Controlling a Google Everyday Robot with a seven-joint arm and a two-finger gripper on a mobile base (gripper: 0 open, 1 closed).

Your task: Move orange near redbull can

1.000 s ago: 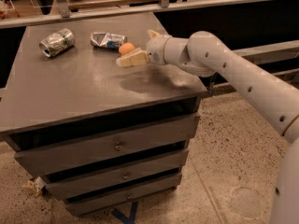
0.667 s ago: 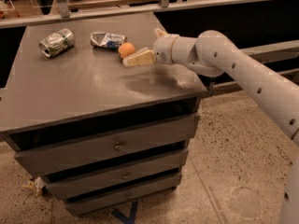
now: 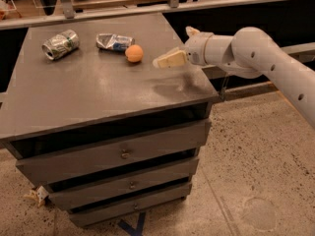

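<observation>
The orange [image 3: 134,53] rests on the grey cabinet top [image 3: 98,92], just right of the redbull can [image 3: 114,42], a crushed silver can with blue patches lying flat; the two are touching or nearly so. My gripper [image 3: 173,47] hovers over the top's right edge, a short way right of the orange. It is open and holds nothing. One cream finger [image 3: 167,60] points left toward the orange and the other [image 3: 191,31] sticks up behind the wrist.
A rounder silver can with green markings [image 3: 60,44] lies at the back left of the top. The cabinet has several drawers [image 3: 123,154] below. A rail and shelf [image 3: 147,6] run behind it. Speckled floor [image 3: 256,181] lies to the right.
My gripper has drawn back to the right, away from the orange. The orange stays beside the redbull can. The cans have not moved.
</observation>
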